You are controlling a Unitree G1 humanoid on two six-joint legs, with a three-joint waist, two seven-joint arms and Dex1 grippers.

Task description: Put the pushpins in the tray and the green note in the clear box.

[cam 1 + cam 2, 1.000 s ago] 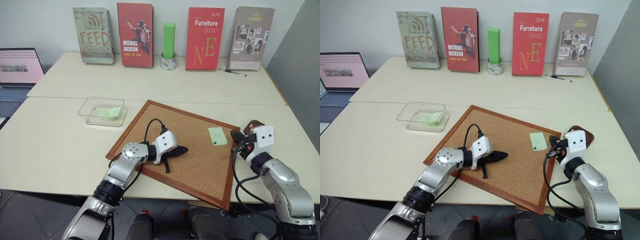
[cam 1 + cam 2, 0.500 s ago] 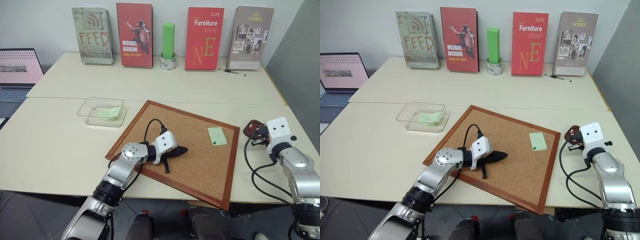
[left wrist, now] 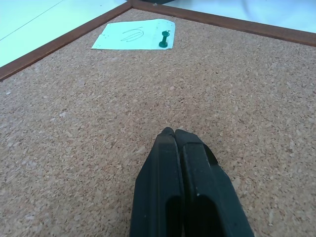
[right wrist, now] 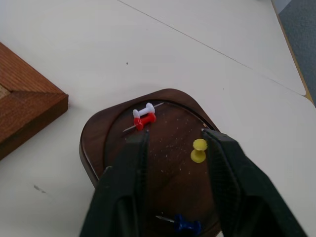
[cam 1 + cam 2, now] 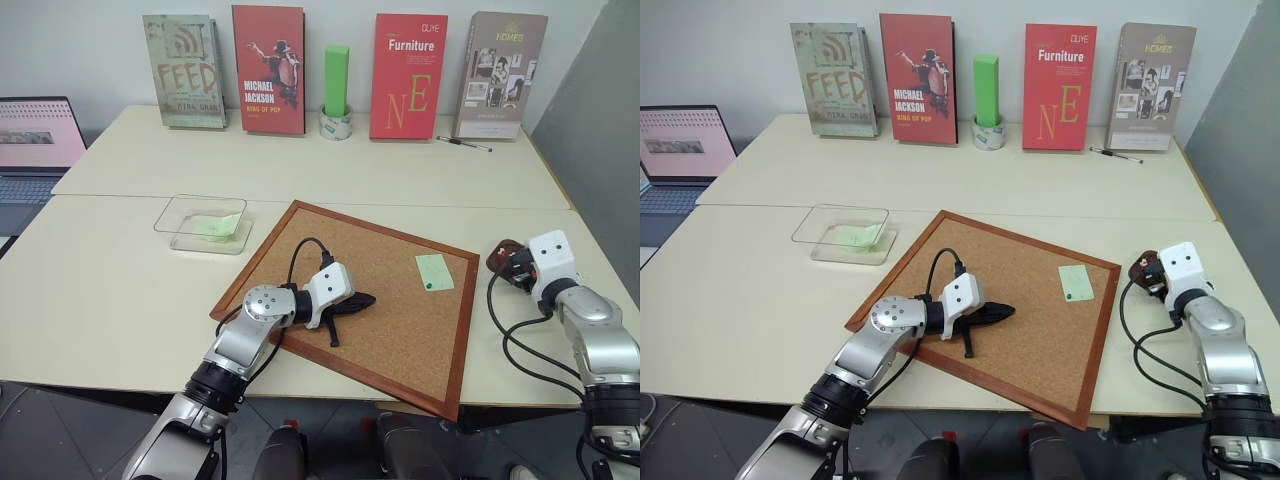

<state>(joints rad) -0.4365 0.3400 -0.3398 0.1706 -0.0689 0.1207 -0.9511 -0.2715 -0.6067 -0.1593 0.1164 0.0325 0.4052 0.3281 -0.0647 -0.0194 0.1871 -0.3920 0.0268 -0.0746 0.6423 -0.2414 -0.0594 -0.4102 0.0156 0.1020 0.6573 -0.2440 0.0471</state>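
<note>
Inside tray (image 4: 94, 148), four pushpins (image 4: 143, 116), right gripper (image 4: 174, 143) spread above, left gripper (image 3: 174, 136) clenched on corkboard (image 5: 400, 320).

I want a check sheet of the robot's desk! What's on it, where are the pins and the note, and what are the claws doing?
Surface: pale tables with a cork board on top.
Job's things: brown tray holds white, red, yellow and blue pins. A green pin holds one green note on the board. The clear box has green paper inside.
Clutter: four books, a green block in a tape roll, a pen.
Grippers: left gripper shut, empty, over the cork; right gripper open above the tray.
Cables: black cables on both arms.
Surroundings: laptop at the left, wall behind.
</note>
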